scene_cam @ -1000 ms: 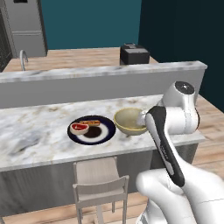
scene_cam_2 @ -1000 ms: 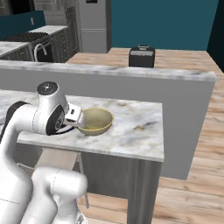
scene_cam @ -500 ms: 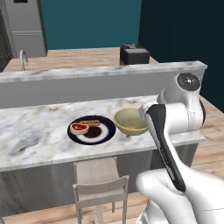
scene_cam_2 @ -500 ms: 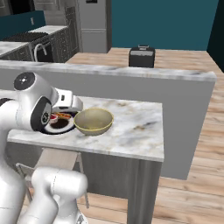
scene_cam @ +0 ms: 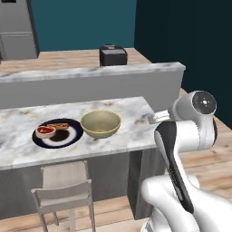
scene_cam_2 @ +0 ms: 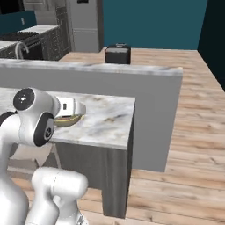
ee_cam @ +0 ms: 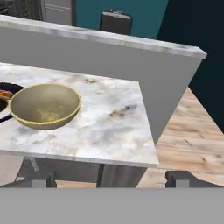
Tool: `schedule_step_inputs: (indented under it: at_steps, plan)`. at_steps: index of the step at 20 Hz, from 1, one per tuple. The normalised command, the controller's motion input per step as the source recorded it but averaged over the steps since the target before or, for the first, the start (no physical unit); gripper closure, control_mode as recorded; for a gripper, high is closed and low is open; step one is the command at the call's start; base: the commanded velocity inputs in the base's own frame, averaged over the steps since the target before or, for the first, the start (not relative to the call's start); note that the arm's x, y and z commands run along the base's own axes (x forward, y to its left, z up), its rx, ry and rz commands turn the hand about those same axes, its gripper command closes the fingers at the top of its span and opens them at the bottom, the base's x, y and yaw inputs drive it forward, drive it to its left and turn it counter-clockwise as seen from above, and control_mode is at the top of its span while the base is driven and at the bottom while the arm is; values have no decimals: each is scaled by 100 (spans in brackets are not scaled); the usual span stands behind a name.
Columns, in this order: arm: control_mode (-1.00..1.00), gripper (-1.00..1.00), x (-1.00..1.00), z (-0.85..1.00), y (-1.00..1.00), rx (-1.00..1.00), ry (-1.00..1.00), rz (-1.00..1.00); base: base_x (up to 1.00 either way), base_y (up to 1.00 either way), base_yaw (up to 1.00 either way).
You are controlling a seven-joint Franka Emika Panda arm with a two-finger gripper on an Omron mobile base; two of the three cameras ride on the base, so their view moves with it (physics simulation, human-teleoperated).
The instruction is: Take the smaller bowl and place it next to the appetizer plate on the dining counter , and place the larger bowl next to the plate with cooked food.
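The gripper [ee_cam: 105, 183] hangs off the near edge of the dining counter [scene_cam: 136, 124], its two fingertips [ee_cam: 180, 178] spread as wide as they go with nothing between them; in the hand view they frame the slab's near right corner from outside.

On the counter, the larger bowl [scene_cam: 100, 123] stands upright a little back from the near edge, left of the bare right end of the slab. Its tan inside is empty apart from some speckling. In the right base view the bowl [scene_cam_2: 68, 120] shows partly behind the arm's white wrist.

Just beside it on the left lies the plate with cooked food [scene_cam: 58, 134], dark and round, with red and pale pieces toward its left and far side. Bowl and plate sit so close that their rims seem to touch or nearly so; I cannot tell which.

A grey stool [scene_cam: 65, 190] stands on the floor below the plate, against the counter's near side.

Behind the slab rises a grey wall with a marble ledge [scene_cam: 90, 72] on top. Beyond that, a black toaster [scene_cam: 113, 55] sits on a wooden surface.
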Motion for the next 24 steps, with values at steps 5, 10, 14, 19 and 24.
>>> schedule_step_inputs:
  at_steps: [5, 10, 14, 19, 24]
  plan:
    - [100, -100, 0, 0, 0, 0, 0, 0, -17, -100, -13]
    - [100, -100, 0, 0, 0, 0, 0, 0, 0, -100, -5]
    - [100, -100, 0, 0, 0, 0, 0, 0, 0, -100, -3]
    - [100, -100, 0, 0, 0, 0, 0, 0, 0, -98, 0]
    - [100, -100, 0, 0, 0, 0, 0, 0, 39, -68, 0]
